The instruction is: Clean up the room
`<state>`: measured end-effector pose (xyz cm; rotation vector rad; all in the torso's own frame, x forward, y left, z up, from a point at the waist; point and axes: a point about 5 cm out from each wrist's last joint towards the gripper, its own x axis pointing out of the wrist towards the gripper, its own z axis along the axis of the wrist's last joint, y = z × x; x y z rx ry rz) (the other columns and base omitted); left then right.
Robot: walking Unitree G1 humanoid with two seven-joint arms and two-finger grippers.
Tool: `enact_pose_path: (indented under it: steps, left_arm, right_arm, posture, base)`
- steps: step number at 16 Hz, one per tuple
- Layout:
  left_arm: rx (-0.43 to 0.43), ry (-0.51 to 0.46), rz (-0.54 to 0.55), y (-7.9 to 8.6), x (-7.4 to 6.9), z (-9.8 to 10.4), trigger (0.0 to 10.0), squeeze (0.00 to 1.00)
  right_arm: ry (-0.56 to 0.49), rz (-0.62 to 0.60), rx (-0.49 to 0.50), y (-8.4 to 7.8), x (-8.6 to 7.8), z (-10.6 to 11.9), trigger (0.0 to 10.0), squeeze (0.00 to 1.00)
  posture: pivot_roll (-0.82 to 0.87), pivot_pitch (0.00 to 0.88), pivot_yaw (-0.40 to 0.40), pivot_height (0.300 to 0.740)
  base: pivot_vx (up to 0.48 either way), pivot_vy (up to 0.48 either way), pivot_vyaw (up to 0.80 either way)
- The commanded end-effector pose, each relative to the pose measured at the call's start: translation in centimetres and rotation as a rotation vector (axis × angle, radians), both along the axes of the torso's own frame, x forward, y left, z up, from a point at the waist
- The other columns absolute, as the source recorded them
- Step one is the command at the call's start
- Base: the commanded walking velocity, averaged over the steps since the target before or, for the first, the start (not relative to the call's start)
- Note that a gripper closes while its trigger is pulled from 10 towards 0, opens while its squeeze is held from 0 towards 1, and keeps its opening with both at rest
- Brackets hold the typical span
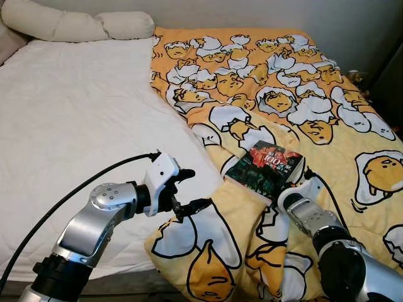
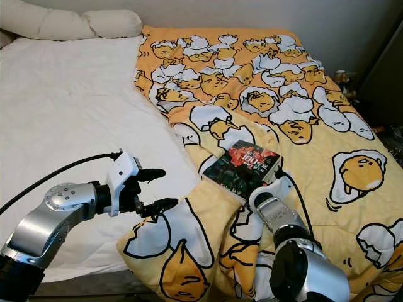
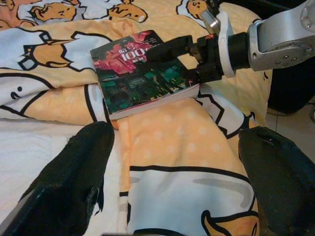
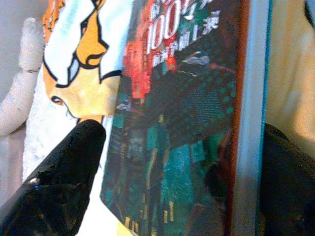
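On the bed, from the head camera, I see the book [image 1: 267, 166] lying on the yellow blanket [image 1: 327, 94], right of the bare white sheet [image 1: 75, 126], pillows [image 1: 75, 24] far left. My right gripper [image 1: 291, 186] sits at the book's near corner; my left gripper [image 1: 186, 189] hovers spread over the blanket's near edge. Through the left wrist camera, my right gripper's fingers [image 3: 172, 48] straddle the book's right edge. Through the right wrist camera, both fingers flank the cover, spread and not yet pinching. I judge the risk is a shallow corner grip: the book could pivot, slip out, or drag the blanket along.
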<state>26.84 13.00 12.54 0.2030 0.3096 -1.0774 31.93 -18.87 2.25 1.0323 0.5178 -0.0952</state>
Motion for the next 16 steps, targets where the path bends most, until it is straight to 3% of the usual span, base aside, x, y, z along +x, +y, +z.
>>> enact_pose_path:
  steps: [1,4,9,16]
  left_arm:
    - [0.010,-0.009,-0.008,0.0,0.2,0.3,10.0,0.00]
    - [0.009,-0.012,-0.007,0.0,0.3,0.4,10.0,0.00]
    - [0.007,-0.011,0.001,0.3,0.1,0.4,10.0,0.00]
    - [0.010,-0.004,0.002,0.5,0.0,0.3,10.0,0.00]
  right_arm:
    - [-0.079,0.006,0.018,0.2,1.1,1.4,10.0,0.00]
    - [-0.118,0.014,-0.005,-0.1,1.5,2.1,10.0,0.00]
    - [-0.160,0.046,-0.156,-1.1,2.7,3.9,10.0,0.00]
    - [-0.146,0.092,-0.328,-0.1,3.6,4.5,10.0,0.00]
  posture:
    - [-0.03,0.000,0.023,0.740]
    - [-0.02,0.000,0.021,0.740]
    - [-0.02,0.000,0.014,0.740]
    - [-0.02,0.000,0.022,0.740]
  base:
    - [0.000,0.000,0.00]
    - [0.000,0.000,0.00]
    - [0.000,0.000,0.00]
    - [0.000,0.000,0.00]
